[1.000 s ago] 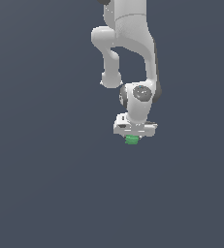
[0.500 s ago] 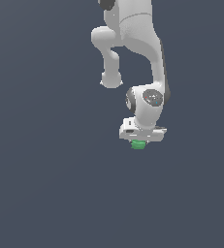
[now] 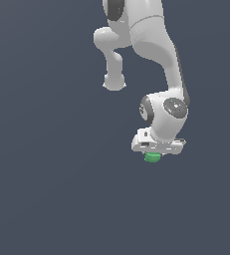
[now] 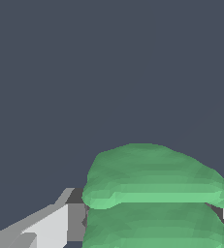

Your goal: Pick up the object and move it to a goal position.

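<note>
Drifting steadily toward the exterior view's right and a touch lower in frame, the arm (image 3: 151, 50) has carried its load along since a second ago, and the green block has travelled with it, tucked under the hand the whole way.

From the exterior view, the white arm reaches down from the top edge, its wrist bent over so the gripper (image 3: 154, 155) points downward. The green block (image 3: 153, 158) peeks out just beneath the flat white hand, touching it, with plain dark grey all around. Only the block's lower part shows; the fingers themselves are too small here to make out.

Over to the wrist view, and the block (image 4: 154, 193) fills the near part of the picture, bright green with a ridged band running across its side. One grey-and-white finger (image 4: 55, 225) presses against one side of it, and a sliver of white on the opposite side meets the other. So the fingers are pinching the block between them, and nothing but flat grey lies beyond.
</note>
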Motion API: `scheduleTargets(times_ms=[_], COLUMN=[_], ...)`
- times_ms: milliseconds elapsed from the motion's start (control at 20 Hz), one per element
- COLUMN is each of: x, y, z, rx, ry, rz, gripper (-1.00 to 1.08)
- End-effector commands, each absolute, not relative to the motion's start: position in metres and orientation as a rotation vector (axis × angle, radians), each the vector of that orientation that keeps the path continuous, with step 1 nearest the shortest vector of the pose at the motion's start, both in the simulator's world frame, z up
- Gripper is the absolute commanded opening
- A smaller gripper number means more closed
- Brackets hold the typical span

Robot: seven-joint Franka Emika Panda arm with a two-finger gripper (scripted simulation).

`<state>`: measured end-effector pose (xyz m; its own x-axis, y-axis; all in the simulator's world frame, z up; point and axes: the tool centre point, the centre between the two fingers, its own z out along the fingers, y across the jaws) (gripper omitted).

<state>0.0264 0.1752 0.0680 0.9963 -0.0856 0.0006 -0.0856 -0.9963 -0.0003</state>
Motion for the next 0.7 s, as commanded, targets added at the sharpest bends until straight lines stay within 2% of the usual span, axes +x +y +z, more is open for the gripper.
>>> scheduleTargets(times_ms=[0, 650], x=[0.038, 0.085], y=[0.184, 0.218], z=[0.071, 0.083], rx=[-3.138, -3.139], ry=[0.135, 0.136], rz=[-0.001, 0.000], gripper=[-1.00, -1.00])
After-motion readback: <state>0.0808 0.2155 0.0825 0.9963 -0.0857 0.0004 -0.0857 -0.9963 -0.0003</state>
